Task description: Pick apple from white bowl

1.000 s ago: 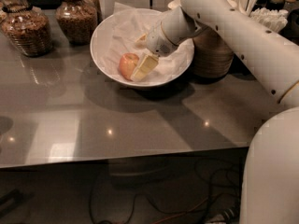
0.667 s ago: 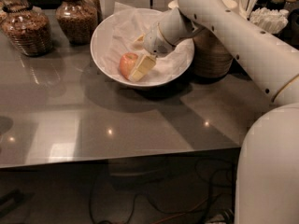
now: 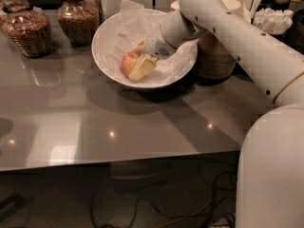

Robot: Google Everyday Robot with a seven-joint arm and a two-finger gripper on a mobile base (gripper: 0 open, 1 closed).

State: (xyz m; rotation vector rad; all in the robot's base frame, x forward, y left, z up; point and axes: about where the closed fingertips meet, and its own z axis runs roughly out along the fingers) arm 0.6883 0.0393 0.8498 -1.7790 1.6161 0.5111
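Observation:
The white bowl, lined with crinkled white paper, stands on the grey table at the back centre. The apple, red-orange with yellowish patches, lies in the bowl's left half. My gripper reaches down into the bowl from the right. Its pale fingers sit on either side of the apple, and the near one presses on the apple's right side. The gripper is closing on the apple, which still rests low in the bowl. The far finger is partly hidden behind the apple.
Two glass jars of brown food stand at the back left. A stack of beige disposable bowls stands just right of the white bowl, under my arm. White utensils and napkins are at the back right. The table's front edge runs across the view.
The arm has shifted only slightly. The gripper stays around the apple in the bowl, and the apple has barely moved.

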